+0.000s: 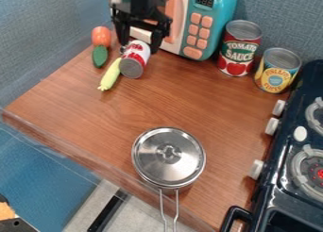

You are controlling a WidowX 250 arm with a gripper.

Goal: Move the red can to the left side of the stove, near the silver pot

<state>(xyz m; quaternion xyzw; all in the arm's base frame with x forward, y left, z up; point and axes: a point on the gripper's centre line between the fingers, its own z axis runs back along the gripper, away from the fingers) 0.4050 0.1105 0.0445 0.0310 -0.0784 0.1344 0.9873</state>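
A gripper [139, 46] hangs, 2 fingers spread, at the red-and-white can [135, 59] lying sideways, apparently positioned to straddle its width.

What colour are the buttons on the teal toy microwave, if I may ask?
The buttons on the teal toy microwave are salmon pink, clearest in the camera view.

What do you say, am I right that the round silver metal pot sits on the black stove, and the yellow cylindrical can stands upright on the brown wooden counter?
Not quite: the camera view shows the round silver metal pot on the brown wooden counter, beside the black stove. The yellow cylindrical can does stand upright there.
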